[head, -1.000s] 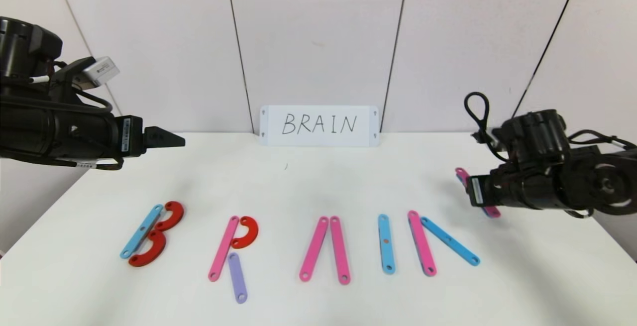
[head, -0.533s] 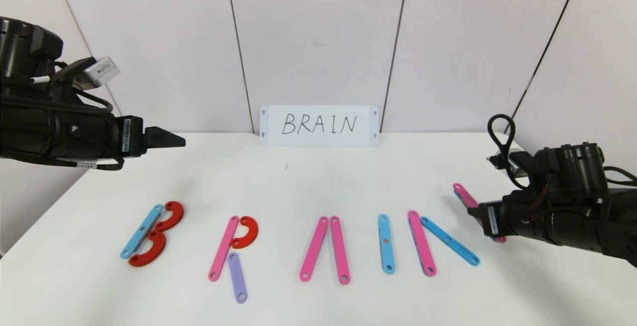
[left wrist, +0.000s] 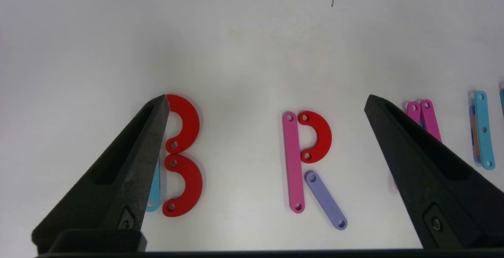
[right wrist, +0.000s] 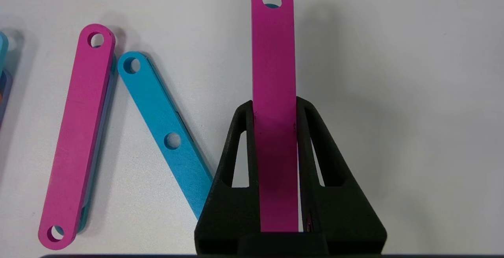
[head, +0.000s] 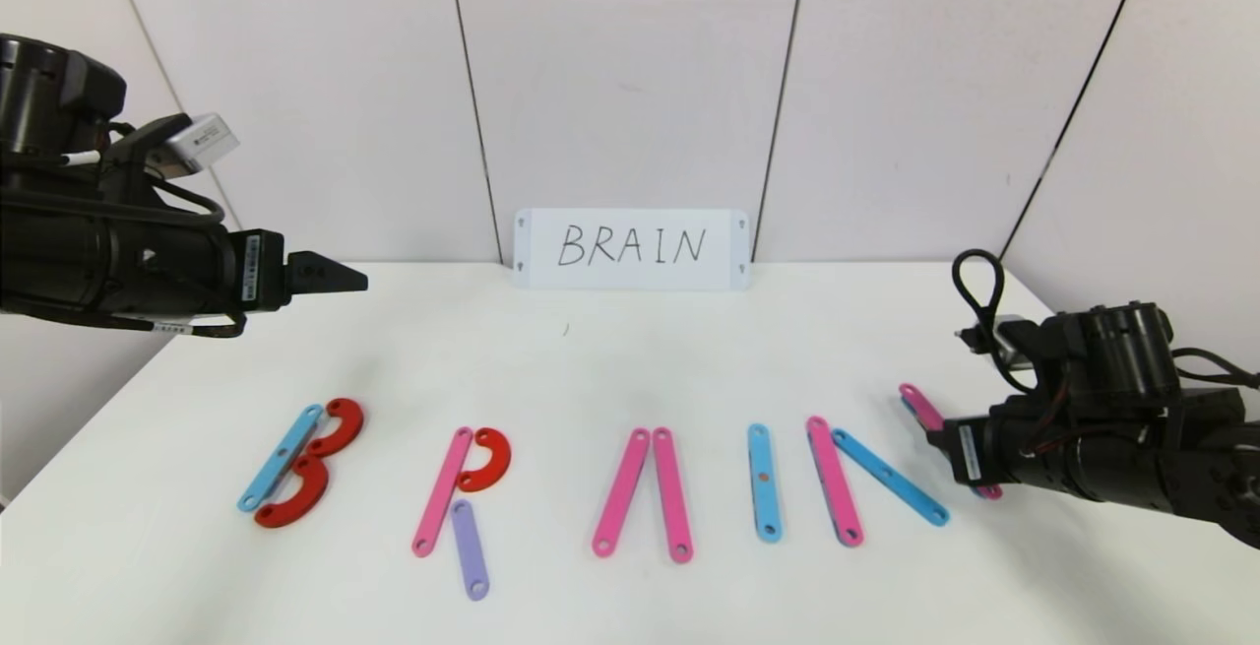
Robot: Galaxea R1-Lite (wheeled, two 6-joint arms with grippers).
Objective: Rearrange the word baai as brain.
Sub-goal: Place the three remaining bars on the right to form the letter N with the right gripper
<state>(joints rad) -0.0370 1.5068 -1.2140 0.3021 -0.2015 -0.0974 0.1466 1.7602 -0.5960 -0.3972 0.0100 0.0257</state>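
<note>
left gripper (left wrist: 265, 100) raised, spread; right gripper (right wrist: 275, 106) low, clamped.

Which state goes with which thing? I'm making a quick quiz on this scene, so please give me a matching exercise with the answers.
Things:
1. left gripper
2. right gripper
3. purple bar
4. white card

States:
A. standing at the wall, reading BRAIN
B. open, raised over the table's left side
C. lying flat as the slanted leg of the R
D. shut on a pink bar near the unfinished N

Pairs: 1-B, 2-D, 3-C, 4-A
</note>
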